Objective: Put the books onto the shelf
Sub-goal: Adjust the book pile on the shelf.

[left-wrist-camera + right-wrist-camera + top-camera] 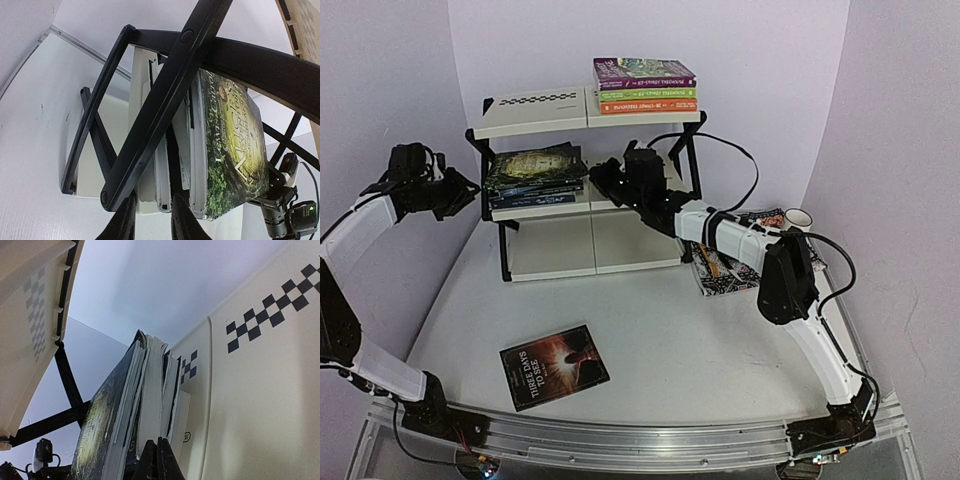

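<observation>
The shelf [535, 115] stands at the back of the table. Three books [645, 85], purple, green and orange, lie stacked on its top tier. Another stack [533, 170] with a dark green-gold cover [235, 140] on top lies on the middle tier. My left gripper [470, 190] is at that stack's left end beside the black frame [170, 100]. It [153, 196] is open, its fingers either side of a white book edge without gripping it. My right gripper [598, 175] is at the stack's right side. It [158, 440] is shut and empty, its tips at the page edges [150, 405]. A dark book [553, 366] lies flat on the table.
A patterned mat [725, 272] lies under my right arm, with a white cup [798, 218] behind it at the right wall. The cream shelf panel [260, 390] is close beside the right gripper. A black cable [740, 160] loops beside the shelf.
</observation>
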Available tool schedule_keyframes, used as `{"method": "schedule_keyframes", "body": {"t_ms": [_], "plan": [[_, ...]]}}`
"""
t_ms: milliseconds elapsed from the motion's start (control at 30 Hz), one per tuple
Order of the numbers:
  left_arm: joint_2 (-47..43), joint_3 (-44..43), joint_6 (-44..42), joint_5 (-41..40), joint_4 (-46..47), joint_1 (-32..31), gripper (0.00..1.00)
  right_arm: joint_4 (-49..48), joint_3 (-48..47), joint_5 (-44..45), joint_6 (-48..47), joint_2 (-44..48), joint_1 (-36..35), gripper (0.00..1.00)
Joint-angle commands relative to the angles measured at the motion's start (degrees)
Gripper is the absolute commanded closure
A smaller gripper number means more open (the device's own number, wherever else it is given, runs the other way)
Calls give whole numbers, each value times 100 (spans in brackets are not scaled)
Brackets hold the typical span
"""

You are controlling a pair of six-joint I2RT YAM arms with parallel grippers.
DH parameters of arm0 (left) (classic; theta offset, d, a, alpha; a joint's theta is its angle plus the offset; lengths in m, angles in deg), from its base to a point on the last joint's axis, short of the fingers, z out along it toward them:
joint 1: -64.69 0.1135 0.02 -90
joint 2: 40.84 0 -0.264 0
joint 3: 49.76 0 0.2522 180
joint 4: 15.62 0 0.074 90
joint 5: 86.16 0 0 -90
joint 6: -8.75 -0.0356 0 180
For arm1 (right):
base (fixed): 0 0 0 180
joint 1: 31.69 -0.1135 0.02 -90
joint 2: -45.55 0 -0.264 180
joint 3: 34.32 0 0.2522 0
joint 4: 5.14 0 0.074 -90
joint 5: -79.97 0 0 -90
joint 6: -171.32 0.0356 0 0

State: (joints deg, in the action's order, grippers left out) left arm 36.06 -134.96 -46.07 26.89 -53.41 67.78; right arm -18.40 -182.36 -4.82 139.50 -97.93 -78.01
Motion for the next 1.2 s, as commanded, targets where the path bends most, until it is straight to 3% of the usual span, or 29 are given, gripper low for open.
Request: {"method": "schedule_keyframes", "body": {"t_ms": [0, 1167], "plan": [[113, -260, 94, 269, 368, -10, 75, -170, -369, -269, -43, -75, -5, 100], [458, -600, 104, 540, 488, -129, 83, -150, 37, -977, 91, 145, -91, 100]]}}
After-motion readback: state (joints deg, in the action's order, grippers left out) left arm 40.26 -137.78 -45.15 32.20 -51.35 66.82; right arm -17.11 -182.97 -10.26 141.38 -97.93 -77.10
